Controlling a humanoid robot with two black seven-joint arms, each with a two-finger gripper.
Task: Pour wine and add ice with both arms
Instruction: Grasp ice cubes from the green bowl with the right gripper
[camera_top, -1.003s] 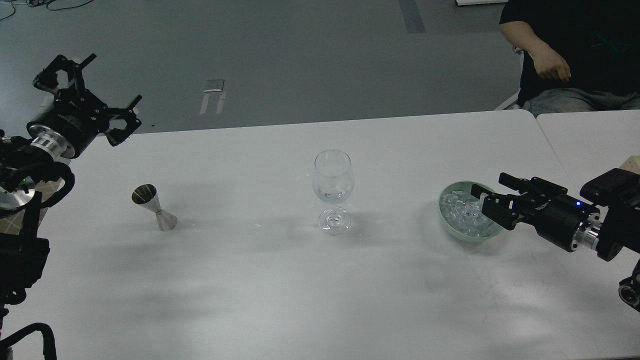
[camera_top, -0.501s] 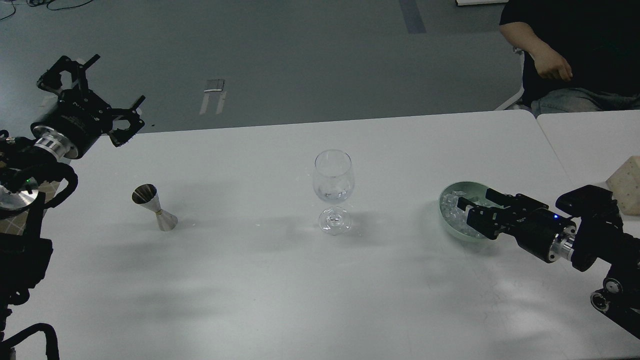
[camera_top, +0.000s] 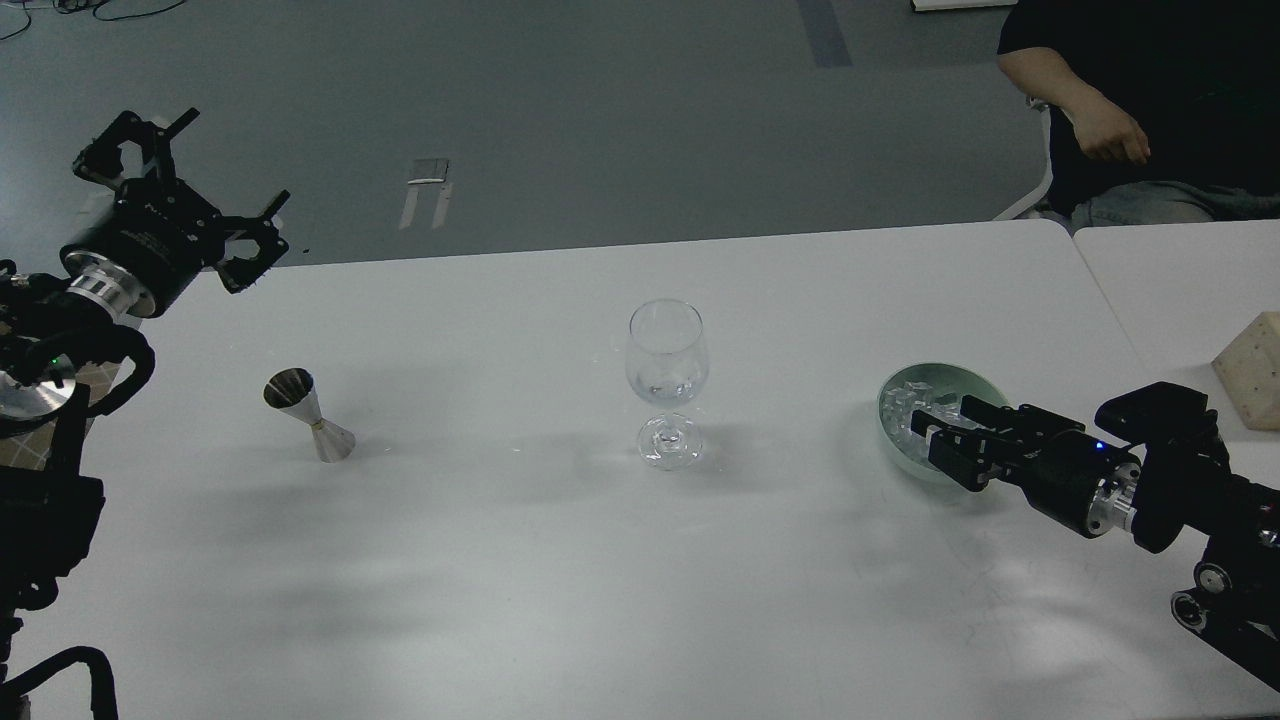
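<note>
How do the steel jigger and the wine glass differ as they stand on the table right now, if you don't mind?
The jigger is opaque metal; the wine glass is clear. The jigger is short and leans; the wine glass is taller and upright on its stem. Both stand on the white table, untouched by either gripper.

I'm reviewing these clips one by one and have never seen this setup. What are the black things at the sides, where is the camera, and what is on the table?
The camera sits in a humanoid robot's head and looks down at a white table. The black shapes at each side are its two arms, each ending in a pincer. The left pincer is raised at the table's far left edge, open and empty. The right pincer reaches into a pale green bowl of ice; whether it holds a piece cannot be told. Mid-table stands a clear wine glass. To its left stands a small metal measuring cup. A seated person is at the top right.
</note>
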